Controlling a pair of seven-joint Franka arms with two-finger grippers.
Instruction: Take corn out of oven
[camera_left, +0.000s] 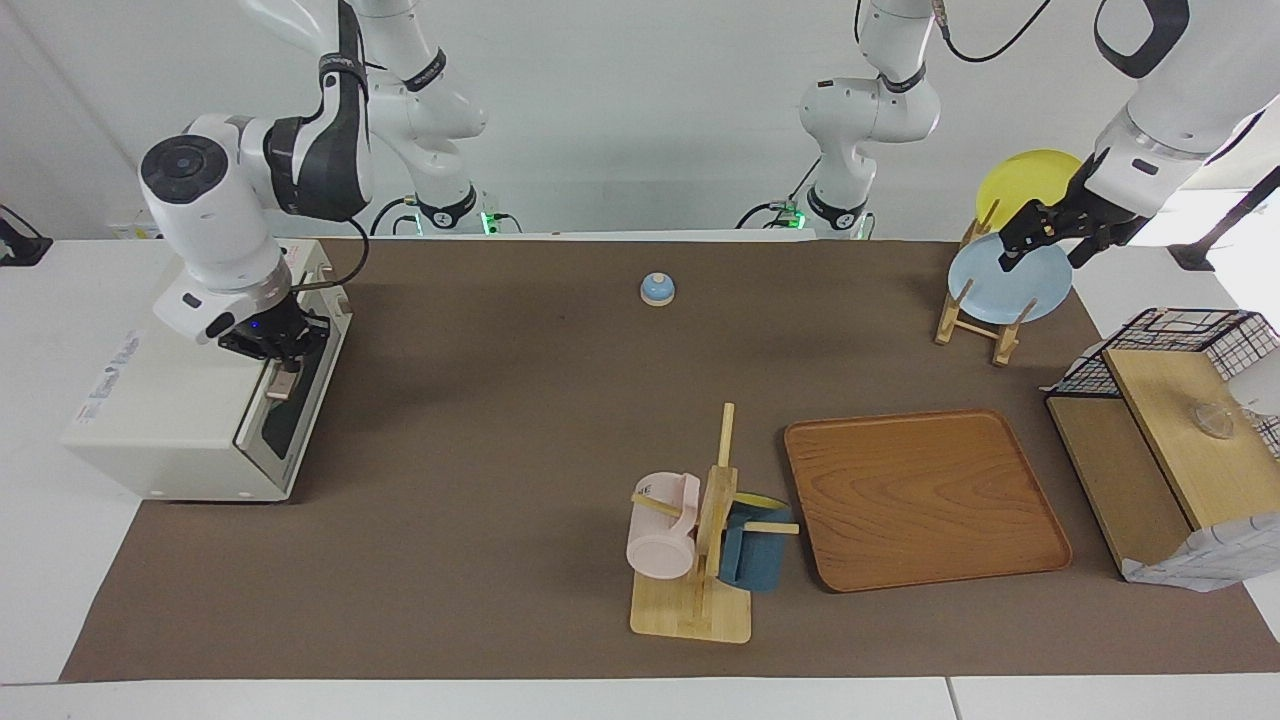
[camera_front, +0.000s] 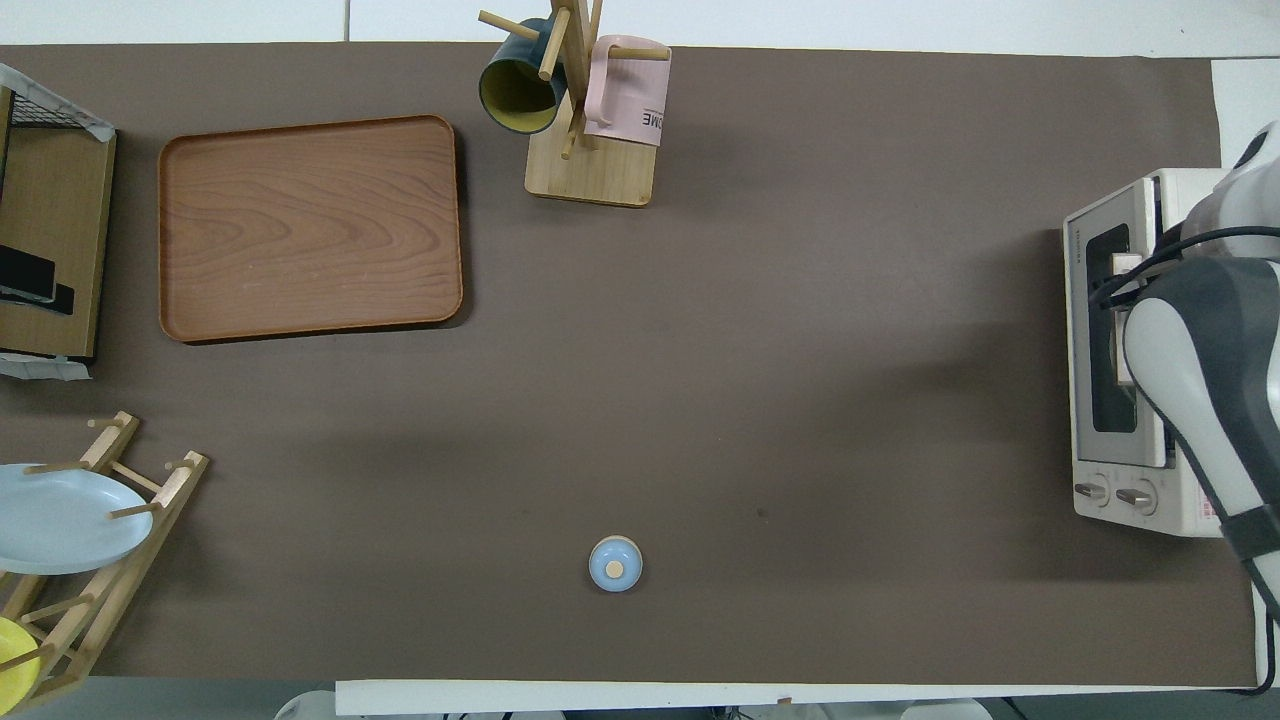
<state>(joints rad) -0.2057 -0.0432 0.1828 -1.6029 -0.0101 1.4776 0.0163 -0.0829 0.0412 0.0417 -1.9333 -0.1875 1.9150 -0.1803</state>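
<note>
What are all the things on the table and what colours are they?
oven: one, off-white with a dark glass door, door slightly open, at the right arm's end of the table.
bell: one, blue with a tan base, mid-table near the robots.
mug stand: one, light wood, farther from the robots than the bell.
mugs: two, pink and dark blue, hanging on the stand.
tray: one, brown wood, beside the stand.
plate stand: one, wood, at the left arm's end.
plates: two, pale blue and yellow, in it.
shelf: one, wood with black wire, beside the tray.
corn: none in view.
right gripper: at the oven's tan door handle.
left gripper: over the plates.
</note>
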